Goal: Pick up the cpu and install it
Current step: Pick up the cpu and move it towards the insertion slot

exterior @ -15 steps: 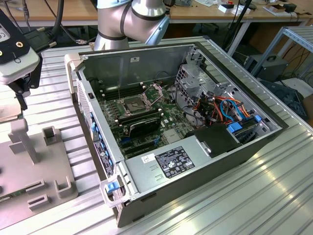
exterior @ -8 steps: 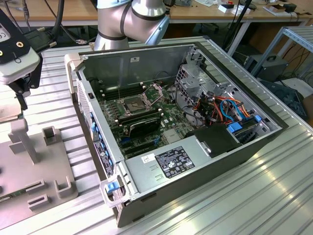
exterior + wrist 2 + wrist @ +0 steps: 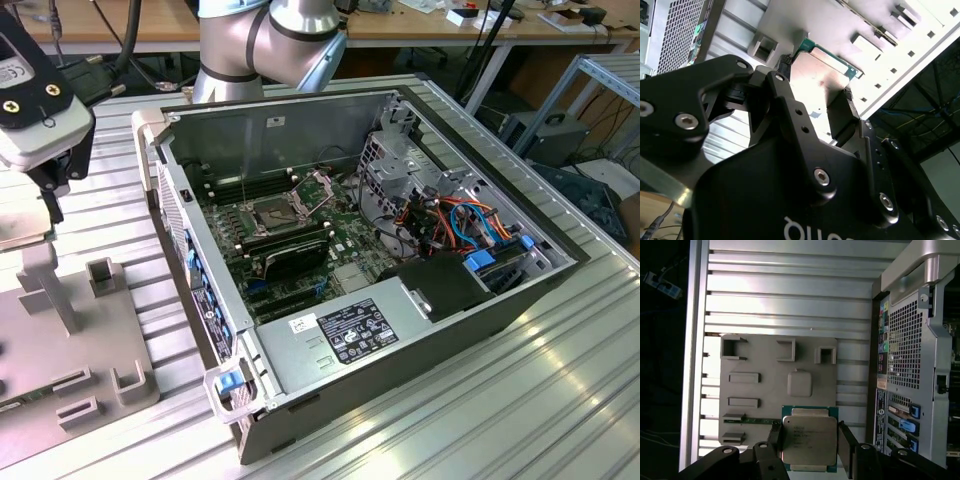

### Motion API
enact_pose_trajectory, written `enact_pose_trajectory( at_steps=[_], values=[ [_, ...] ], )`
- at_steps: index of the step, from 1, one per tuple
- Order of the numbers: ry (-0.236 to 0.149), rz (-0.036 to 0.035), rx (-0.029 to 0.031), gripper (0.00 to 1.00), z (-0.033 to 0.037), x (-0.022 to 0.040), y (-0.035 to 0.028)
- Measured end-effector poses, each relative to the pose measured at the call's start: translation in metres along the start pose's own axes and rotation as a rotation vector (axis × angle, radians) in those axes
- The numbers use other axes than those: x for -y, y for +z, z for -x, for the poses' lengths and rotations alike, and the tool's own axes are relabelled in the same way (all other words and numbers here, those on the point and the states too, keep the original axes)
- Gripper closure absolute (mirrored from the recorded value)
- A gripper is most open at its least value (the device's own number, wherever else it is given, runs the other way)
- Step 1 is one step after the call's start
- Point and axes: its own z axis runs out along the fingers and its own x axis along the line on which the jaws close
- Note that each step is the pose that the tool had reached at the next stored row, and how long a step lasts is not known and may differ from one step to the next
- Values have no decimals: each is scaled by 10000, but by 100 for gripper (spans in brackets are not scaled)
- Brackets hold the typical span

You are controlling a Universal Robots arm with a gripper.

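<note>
One cpu (image 3: pixel 809 440) clamped between two fingers (image 3: pixel 846 442) of hand (image 3: pixel 809 427), over grey fixture plate (image 3: pixel 765 390).

Your exterior view looks down at a slant into the open computer case (image 3: pixel 290 130). Both wrist views sit close behind the gripper (image 3: pixel 809 429), facing down, sharing the cpu (image 3: pixel 809 440) and the fixture plate (image 3: pixel 771 390).

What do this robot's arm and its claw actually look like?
The arm is made of rounded silver-grey tubes and joints. The gripper is matt black, with a blocky body that carries white lettering. Its two jointed fingers are built from flat links pinned with shiny silver bolts. A pale grey box with brass screws sits at the wrist.
</note>
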Motion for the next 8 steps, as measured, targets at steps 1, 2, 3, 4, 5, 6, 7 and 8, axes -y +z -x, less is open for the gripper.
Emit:
enact_pose_trajectory(
  at_steps=[1,2,3,4,5,6,7,8],
  values=[
    [0,0,1,46,21,1,0],
    [0,1,1,46,56,3,1],
    [-1,1,1,46,102,5,1],
    [0,0,1,46,125,6,0],
    [1,0,0,46,151,7,0],
    [1,0,0,46,179,8,0],
    [1,0,0,46,204,9,0],
    [0,0,1,46,239,11,0]
  ],
)
